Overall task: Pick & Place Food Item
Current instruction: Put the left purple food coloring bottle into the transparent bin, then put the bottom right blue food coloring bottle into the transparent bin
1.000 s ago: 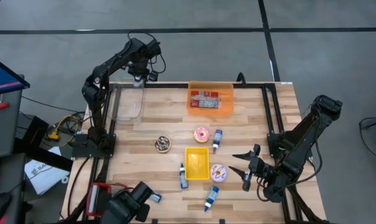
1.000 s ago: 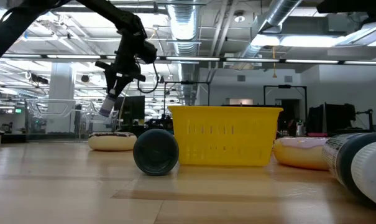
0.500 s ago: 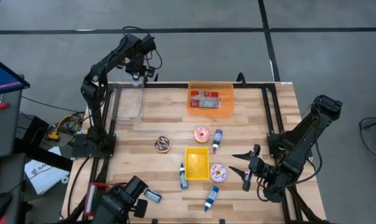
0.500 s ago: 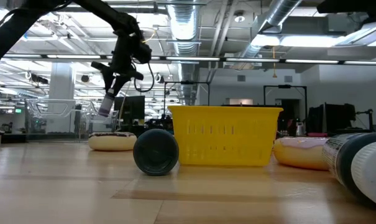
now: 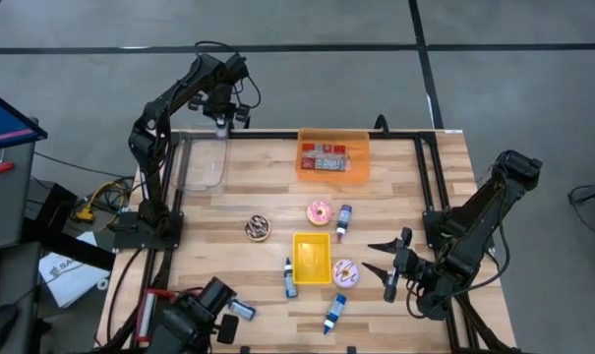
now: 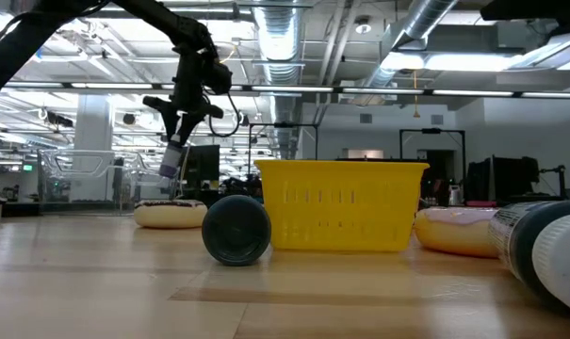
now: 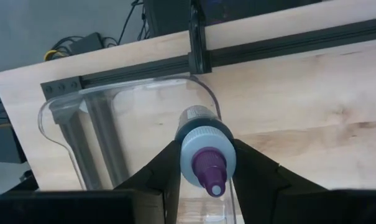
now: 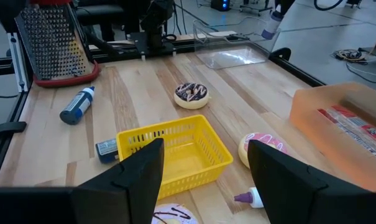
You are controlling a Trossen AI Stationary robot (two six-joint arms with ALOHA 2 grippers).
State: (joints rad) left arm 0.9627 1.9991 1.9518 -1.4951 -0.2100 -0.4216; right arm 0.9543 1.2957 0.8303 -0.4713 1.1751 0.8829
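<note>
Nudged slightly since a second ago, the left gripper (image 7: 203, 163) is pinching a purple-capped squeeze bottle (image 7: 203, 148) high above the clear plastic tray (image 5: 203, 165) at the worktop's far left corner. At the right edge the right gripper (image 5: 386, 265) waits with fingers spread, empty, beside a pink-drizzled donut (image 5: 345, 273) and the yellow basket (image 5: 312, 258).

I hold the purple-capped squeeze bottle (image 7: 203, 149) above the clear plastic tray (image 5: 203, 167) at my table's far left corner; the orange bin (image 5: 332, 155) sits right of it, the yellow basket (image 5: 312, 258) nearer centre
</note>
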